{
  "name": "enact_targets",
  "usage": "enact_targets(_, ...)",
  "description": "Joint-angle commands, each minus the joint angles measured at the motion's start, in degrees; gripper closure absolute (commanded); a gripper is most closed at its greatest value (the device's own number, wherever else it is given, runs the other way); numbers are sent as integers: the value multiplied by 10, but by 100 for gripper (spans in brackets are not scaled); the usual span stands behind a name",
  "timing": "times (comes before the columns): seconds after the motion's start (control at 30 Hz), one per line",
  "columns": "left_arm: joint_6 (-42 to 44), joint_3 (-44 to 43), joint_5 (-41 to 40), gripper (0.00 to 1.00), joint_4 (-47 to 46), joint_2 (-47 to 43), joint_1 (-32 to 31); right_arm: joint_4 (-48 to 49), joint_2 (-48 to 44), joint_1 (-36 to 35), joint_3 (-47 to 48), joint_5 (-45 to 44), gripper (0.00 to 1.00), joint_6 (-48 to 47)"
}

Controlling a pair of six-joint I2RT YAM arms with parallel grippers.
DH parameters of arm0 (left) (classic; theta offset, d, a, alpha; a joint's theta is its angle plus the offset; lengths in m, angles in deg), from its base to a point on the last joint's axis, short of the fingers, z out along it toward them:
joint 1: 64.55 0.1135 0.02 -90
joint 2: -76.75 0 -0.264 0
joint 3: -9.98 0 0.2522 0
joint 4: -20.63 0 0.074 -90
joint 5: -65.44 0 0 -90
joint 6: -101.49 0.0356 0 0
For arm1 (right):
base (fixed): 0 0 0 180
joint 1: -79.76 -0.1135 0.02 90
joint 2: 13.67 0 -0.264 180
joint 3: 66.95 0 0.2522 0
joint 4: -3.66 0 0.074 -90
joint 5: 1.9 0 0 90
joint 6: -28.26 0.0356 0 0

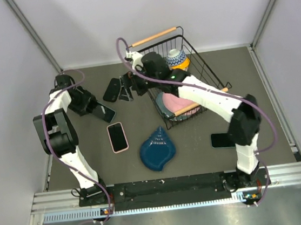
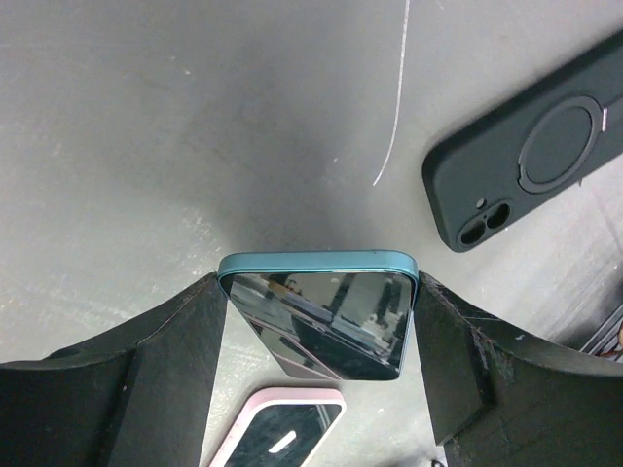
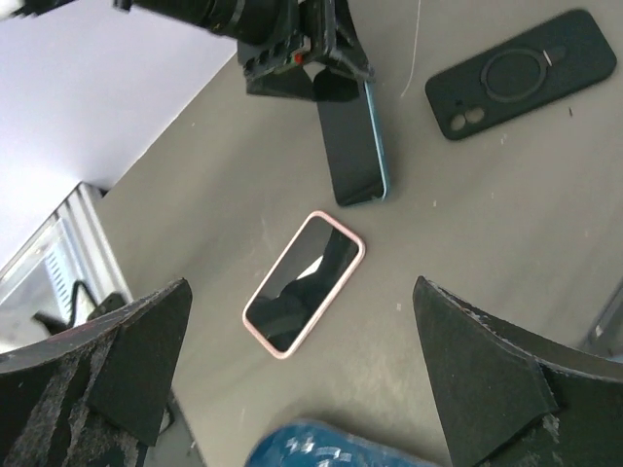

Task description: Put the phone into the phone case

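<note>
A dark grey surface [image 1: 233,70] fills the middle. Pale walls [image 1: 208,2] close it in at 9, 12 and 3 o'clock, joined by metal posts [image 1: 33,32]. An aluminium rail [image 1: 293,171] spans 6 o'clock. Light is even.

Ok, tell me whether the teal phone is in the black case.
Out. The teal phone sits clamped between the fingers of the left gripper, while the black case lies apart on the table.

The grey table [image 1: 246,91] carries a black phone case [image 2: 531,156], outer side up, ahead and to the right of the left gripper [image 1: 94,108]. A pink-cased phone [image 3: 304,284] lies flat just behind this gripper. A wire basket [image 1: 205,68] stands beside the right gripper [image 1: 126,91]. A blue shell-shaped dish [image 1: 158,150] and a dark phone [image 1: 221,140] lie well behind it.
</note>
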Motion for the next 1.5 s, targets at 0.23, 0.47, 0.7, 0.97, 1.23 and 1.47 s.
enact_targets(0.23, 68, 50, 136, 100, -156, -65, 12, 20, 233, -53, 232, -85, 5, -87)
enact_targets(0.47, 63, 78, 206, 100, -209, -63, 16, 79, 306, -53, 245, -89, 7, -94)
enact_targets(0.7, 74, 98, 228, 100, -237, -70, 17, 137, 342, -52, 239, -124, 5, -120)
enact_targets(0.97, 81, 102, 257, 100, -255, -65, 23, 186, 379, -52, 240, -109, 7, -135)
enact_targets(1.23, 77, 123, 300, 100, -287, -59, 28, 186, 405, -52, 250, -78, 27, -106)
enact_targets(1.47, 75, 133, 308, 91, -298, -62, 28, 187, 402, -52, 261, -89, 87, -105)
